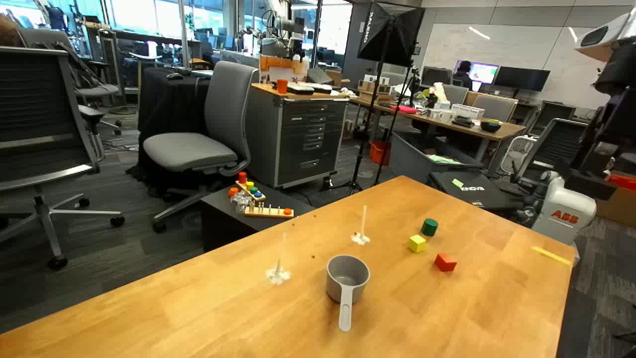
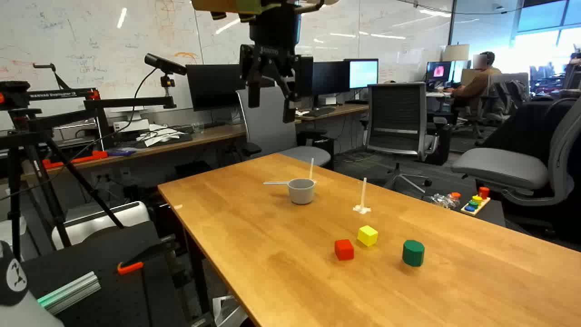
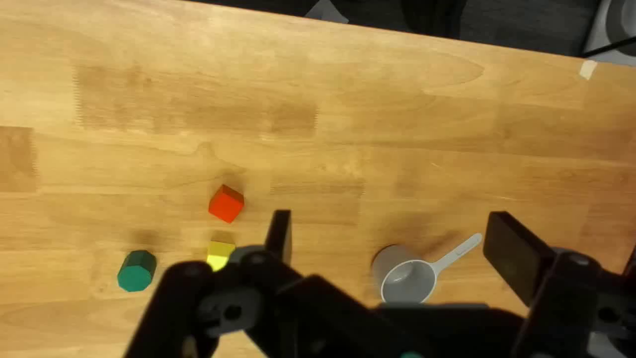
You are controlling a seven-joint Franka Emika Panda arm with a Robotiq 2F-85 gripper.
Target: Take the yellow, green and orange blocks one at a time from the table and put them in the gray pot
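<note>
The yellow block (image 1: 417, 243) (image 2: 367, 235) (image 3: 218, 252), the eight-sided green block (image 1: 430, 227) (image 2: 413, 253) (image 3: 136, 271) and the red-orange block (image 1: 445, 262) (image 2: 344, 250) (image 3: 226, 204) lie apart from one another on the wooden table. The gray pot (image 1: 334, 288) (image 2: 301, 193) (image 3: 390, 261) stands upright with its long handle sticking out. Its visible inside looks empty. My gripper (image 2: 271, 104) is open and empty, high above the table. In the wrist view the pot shows between the spread fingers (image 3: 387, 238). The gripper partly covers the yellow block and the pot's lower rim there.
Two thin upright sticks (image 1: 364, 223) (image 1: 281, 258) rise from white blobs on the table (image 1: 198, 308) near the pot. A low black stand with toys (image 1: 268, 212) is beside the table's far edge. A tripod and desk with monitors stand behind.
</note>
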